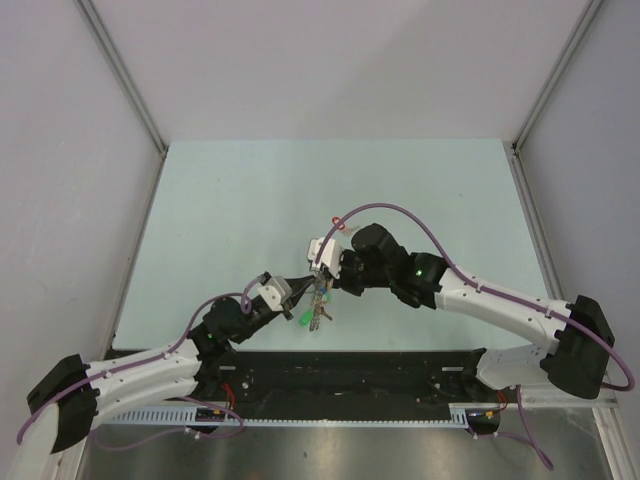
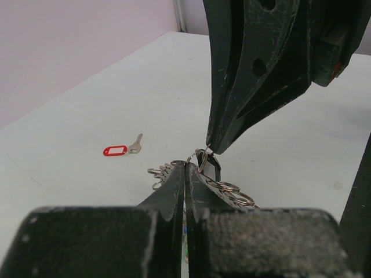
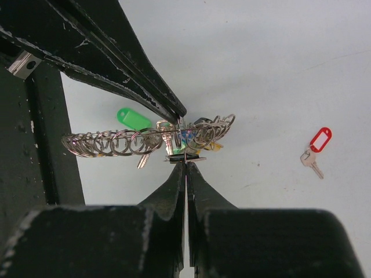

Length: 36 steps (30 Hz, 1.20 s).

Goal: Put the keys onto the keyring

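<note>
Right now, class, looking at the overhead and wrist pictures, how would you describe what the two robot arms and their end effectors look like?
Both arms have white link shells with black joint housings. The left arm and right arm each carry a purple cable looping along them. A green light glows on the right arm. The left end effector and right end effector have dark, scuffed, tapered fingers.

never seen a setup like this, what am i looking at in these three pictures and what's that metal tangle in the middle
These are two robot arms bolted to a pale table. One picture looks down from above; the other two come from cameras on each wrist, looking along its own fingers. The left gripper and right gripper meet at the middle, both shut on the keyring, a wire hoop strung with many small loops, keys and coloured tags such as a green tag. One key with a red tag lies loose on the table, apart from the bunch.
</note>
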### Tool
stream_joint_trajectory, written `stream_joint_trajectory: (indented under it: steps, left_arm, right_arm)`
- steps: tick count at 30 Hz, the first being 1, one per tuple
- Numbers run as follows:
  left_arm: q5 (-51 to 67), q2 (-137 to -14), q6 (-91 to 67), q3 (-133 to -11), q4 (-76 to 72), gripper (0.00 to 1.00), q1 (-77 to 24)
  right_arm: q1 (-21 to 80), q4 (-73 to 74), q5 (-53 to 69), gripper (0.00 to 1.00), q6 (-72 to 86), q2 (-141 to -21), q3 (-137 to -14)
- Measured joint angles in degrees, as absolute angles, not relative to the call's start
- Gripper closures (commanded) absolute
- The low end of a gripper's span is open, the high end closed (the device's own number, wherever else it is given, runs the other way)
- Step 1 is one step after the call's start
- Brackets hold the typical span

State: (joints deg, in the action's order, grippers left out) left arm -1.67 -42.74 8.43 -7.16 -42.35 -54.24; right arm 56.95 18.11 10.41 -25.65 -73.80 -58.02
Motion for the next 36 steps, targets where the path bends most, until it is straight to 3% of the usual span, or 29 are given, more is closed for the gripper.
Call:
stream_joint_trajectory:
  steps: [36]
  left_arm:
    - [-1.7, -43.1, 8.4, -7.2, -42.4, 1.0, -54.2]
  right_arm:
    - [56.8, 18.5, 12.0, 1.0, -21.5, -74.6, -58.4]
